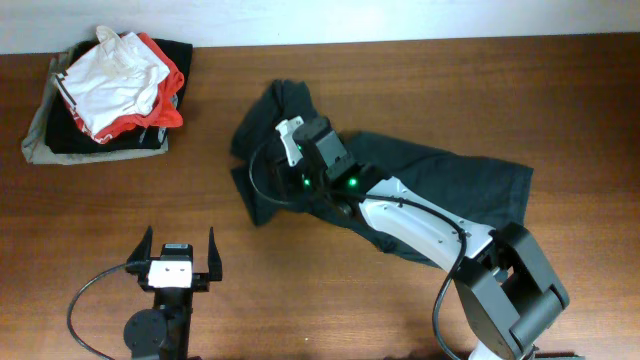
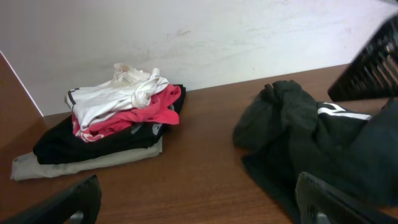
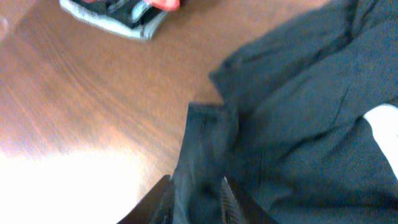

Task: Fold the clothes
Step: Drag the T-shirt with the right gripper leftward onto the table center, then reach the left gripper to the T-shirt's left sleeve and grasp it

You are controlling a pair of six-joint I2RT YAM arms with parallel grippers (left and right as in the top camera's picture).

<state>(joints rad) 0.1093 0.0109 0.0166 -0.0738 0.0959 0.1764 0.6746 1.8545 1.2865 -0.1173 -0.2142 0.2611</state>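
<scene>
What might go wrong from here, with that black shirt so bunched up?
The T-shirt lies crumpled, so folding it now would likely lock wrinkles in. None of its cloth sits between the fingers of the right gripper; gripping and pulling at one spot might drag the shirt along. The left gripper sits open, apart from the shirt; one arm alone may struggle to flatten it.
</scene>
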